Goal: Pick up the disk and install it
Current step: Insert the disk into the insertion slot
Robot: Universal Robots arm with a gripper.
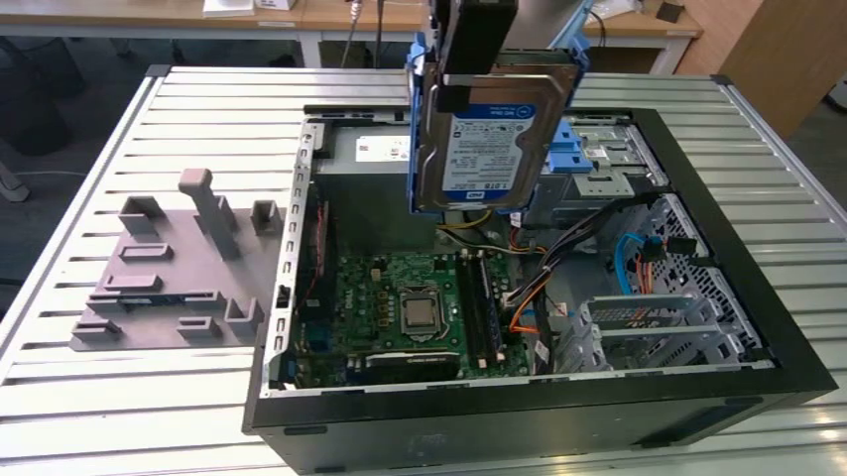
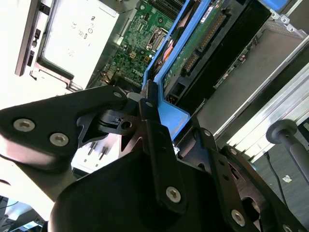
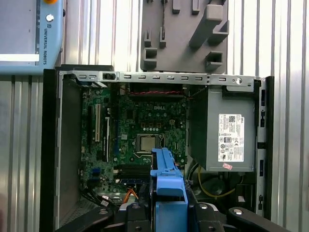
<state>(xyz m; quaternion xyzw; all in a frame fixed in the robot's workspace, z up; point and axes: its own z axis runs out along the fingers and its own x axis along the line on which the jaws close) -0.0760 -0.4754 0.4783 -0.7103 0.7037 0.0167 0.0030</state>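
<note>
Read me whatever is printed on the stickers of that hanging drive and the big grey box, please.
Label on the disk, held in the tool: blue-and-white, print too small to read reliably.
Sticker on the power supply box: white with dark marks, too small to read.

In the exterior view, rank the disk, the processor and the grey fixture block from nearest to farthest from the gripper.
1. the disk, clamped in the gripper, above the case.
2. the processor, on the board below.
3. the grey fixture block, outside the case on the exterior view's left.
</note>
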